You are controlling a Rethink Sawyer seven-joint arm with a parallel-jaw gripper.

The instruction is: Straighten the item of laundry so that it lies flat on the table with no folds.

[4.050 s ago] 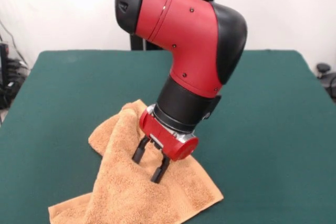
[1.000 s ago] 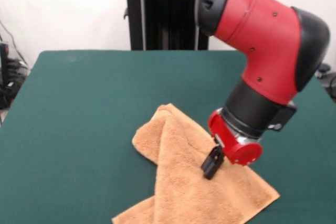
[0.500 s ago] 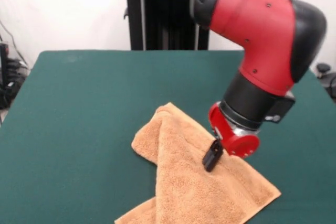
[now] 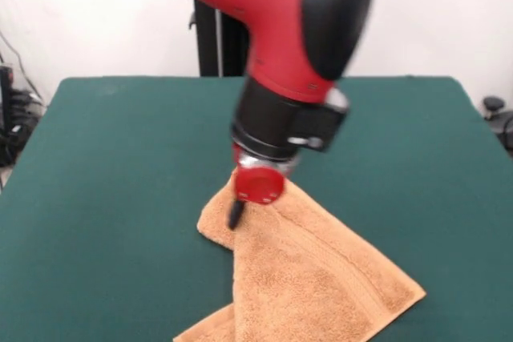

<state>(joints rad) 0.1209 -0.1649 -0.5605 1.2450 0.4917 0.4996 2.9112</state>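
Observation:
The orange-tan terry towel (image 4: pixel 313 278) lies on the dark green table (image 4: pixel 120 166) at the near middle, folded over itself, with one flap running down to the picture's bottom edge and a corner pointing right. The red and black arm comes down from above. My gripper (image 4: pixel 235 214) hangs over the towel's far left corner, blurred by motion. Only one dark fingertip shows below the red wrist, touching or just above the cloth. Whether it holds the towel cannot be told.
The robot's black pedestal (image 4: pixel 210 38) stands at the table's far edge. Cables and gear (image 4: pixel 12 118) sit off the table's left side, and a dark object (image 4: pixel 495 110) off its right side.
The arm has swung from the towel's right side to its far left corner over the last second. The towel lies about where it did; four seconds ago it lay further left.

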